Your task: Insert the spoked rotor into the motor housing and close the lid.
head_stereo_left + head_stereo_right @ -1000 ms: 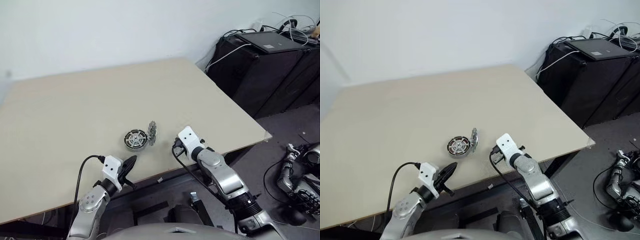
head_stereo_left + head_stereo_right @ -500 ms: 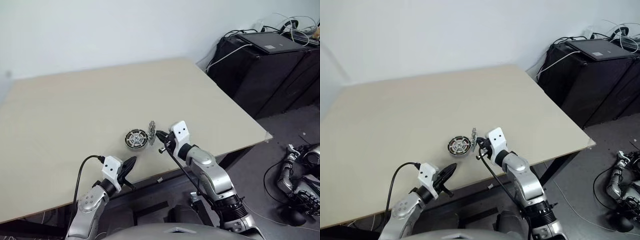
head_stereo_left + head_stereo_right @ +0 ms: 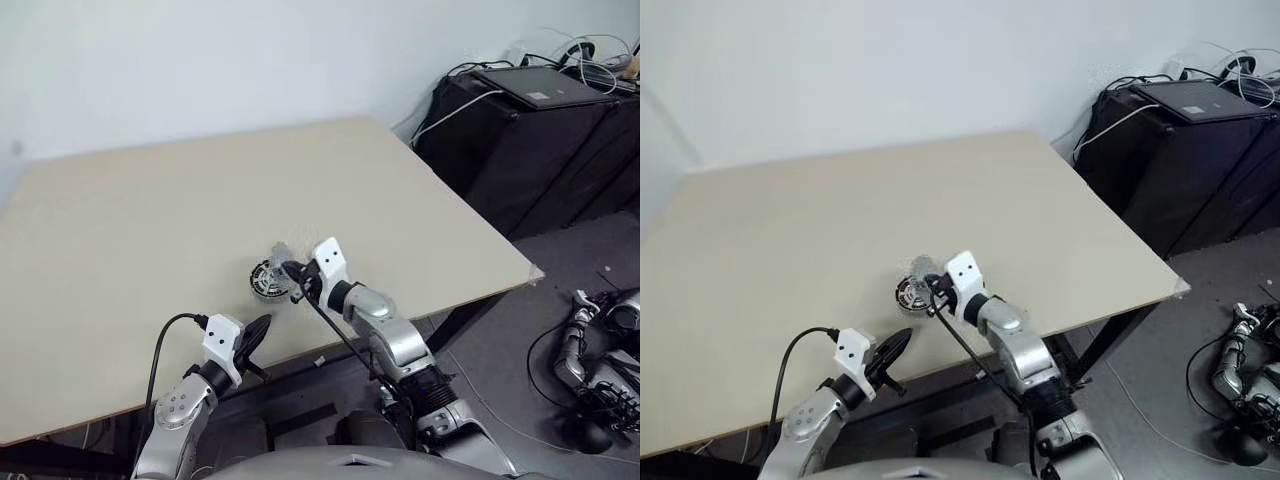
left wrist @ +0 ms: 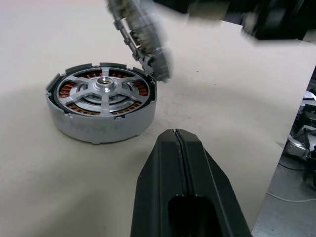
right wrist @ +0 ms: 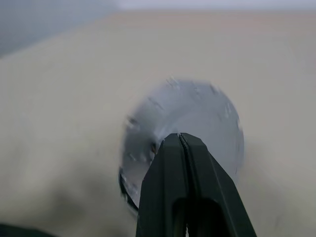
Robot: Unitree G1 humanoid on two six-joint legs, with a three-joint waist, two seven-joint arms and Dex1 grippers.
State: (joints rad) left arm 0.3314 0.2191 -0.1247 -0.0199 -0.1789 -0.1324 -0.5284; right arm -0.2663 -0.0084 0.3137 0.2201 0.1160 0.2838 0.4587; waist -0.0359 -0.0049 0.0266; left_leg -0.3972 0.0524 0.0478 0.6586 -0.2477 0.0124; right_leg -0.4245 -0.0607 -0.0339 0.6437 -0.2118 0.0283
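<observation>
The left gripper (image 3: 262, 328) sat pinched closed and empty at the table (image 3: 120, 220) edge. The housing (image 4: 101, 107), rotor (image 4: 104, 88) already seated, lay ahead. The right gripper (image 3: 289, 272), also closed, had swung in and was tipping the lid (image 4: 140, 37) over it; closure appeared imminent.

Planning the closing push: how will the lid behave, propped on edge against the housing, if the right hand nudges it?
The lid stands tilted on its rim against the motor housing, so it probably tips over readily. Round and metal, it may roll or slide off the shut right hand. It looks rigid.
</observation>
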